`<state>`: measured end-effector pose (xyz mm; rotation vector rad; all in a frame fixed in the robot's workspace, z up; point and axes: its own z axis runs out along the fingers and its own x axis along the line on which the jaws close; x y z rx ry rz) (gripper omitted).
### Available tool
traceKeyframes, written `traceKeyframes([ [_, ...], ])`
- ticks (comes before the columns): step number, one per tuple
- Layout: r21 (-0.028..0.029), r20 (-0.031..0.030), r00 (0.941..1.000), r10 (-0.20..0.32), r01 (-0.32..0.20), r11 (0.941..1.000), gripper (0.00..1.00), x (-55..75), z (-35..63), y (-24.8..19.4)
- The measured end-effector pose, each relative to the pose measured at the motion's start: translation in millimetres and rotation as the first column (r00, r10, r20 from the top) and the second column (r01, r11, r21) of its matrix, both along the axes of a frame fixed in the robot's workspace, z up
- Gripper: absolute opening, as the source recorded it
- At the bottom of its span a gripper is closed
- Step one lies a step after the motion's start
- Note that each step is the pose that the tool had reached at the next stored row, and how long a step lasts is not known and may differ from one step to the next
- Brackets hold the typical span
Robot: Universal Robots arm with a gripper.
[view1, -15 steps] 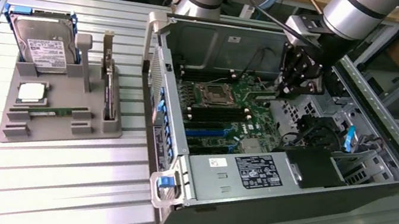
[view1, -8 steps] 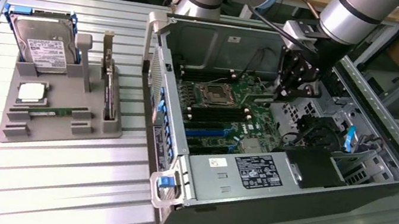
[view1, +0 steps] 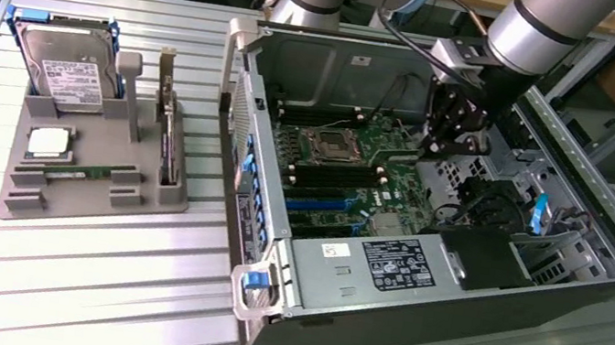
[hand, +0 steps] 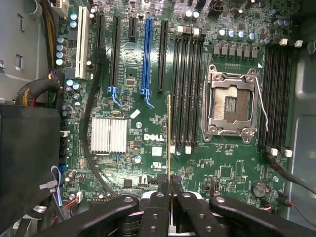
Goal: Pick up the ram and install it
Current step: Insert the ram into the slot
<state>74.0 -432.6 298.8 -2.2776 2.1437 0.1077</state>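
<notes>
The claw (hand: 170,190) is clamped on the ram (hand: 169,138), a thin stick seen edge-on in the wrist view, held above the green motherboard (hand: 148,148) close to the black memory slots (hand: 187,89) beside the empty processor socket (hand: 231,103). In the exterior view the arm (view1: 540,29) reaches down into the open computer case (view1: 416,273), with the claw low over the board. On the tabletop (view1: 79,285), at the exterior view's left of the case, a grey tray (view1: 94,194) holds a hard drive (view1: 67,70) and a square silver chip (view1: 50,143).
</notes>
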Motion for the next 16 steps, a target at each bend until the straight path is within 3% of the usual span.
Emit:
traceKeyframes([
  [16,0.0000,0.0000,1.0000,0.000,0.000,1.0000,0.12,-13.5,-10.7,0.3],
])
